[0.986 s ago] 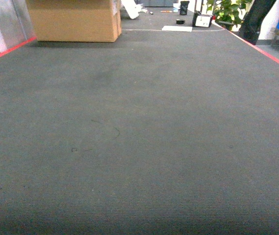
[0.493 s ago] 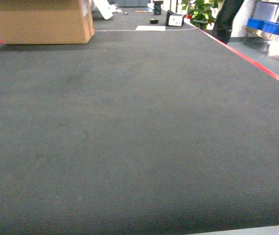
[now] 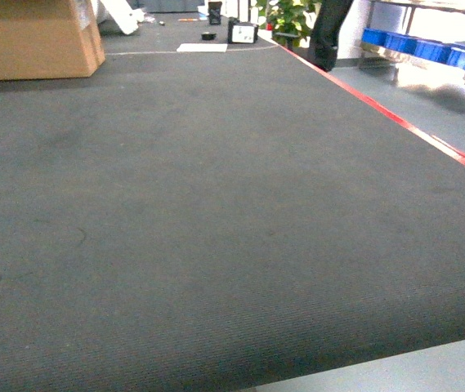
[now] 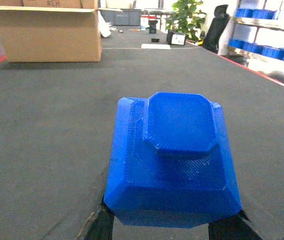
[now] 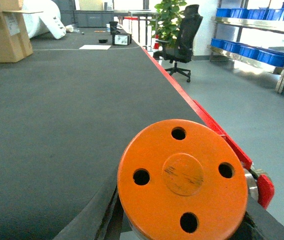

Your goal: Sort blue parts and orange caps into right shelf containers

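left gripper is pinching a blue part, dark jaws just peeking out under its near edge, flat octagonal boss facing my cam. right gripper is clamped on an orange cap, a round disc with four holes showing face-on. neither arm shows in the head view, just conveyor belt.

the relation that matters: the blue bins sit on a metal shelf off to the right and ahead, well apart from both loads, across the red belt rail and a strip of grey floor. the row runs roughly away from me along that side. right arm looks nearer, i'd guess, so the cap probably goes first.

in the way-ish: an office chair and a potted plant near the rail, up ahead. cardboard box is far left, no bother.
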